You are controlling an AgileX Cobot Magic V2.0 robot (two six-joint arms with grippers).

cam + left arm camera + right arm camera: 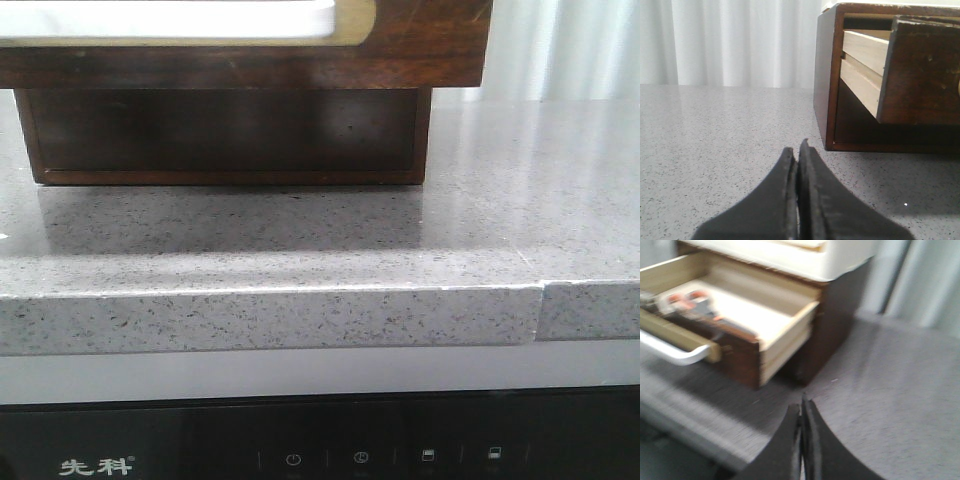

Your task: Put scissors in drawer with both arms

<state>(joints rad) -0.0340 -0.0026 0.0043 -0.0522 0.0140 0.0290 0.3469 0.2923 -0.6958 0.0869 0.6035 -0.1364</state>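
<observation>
I saw the small scissors with orange-lined loops [690,304] lying inside the dark brown wooden drawer [747,347], which stood pulled out of its dark cabinet [826,80] on the grey speckled stone surface [300,240]. My left end effector [798,150] was closed and empty above the surface, beside the cabinet. My right end effector [801,407] was likewise closed, holding nothing.

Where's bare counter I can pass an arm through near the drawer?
Bare counter lies beside the cabinet toward the curtain, and in front of it up to the counter edge. Under the pulled-out drawer it is tight. Inside, scissors occupy one end.
</observation>
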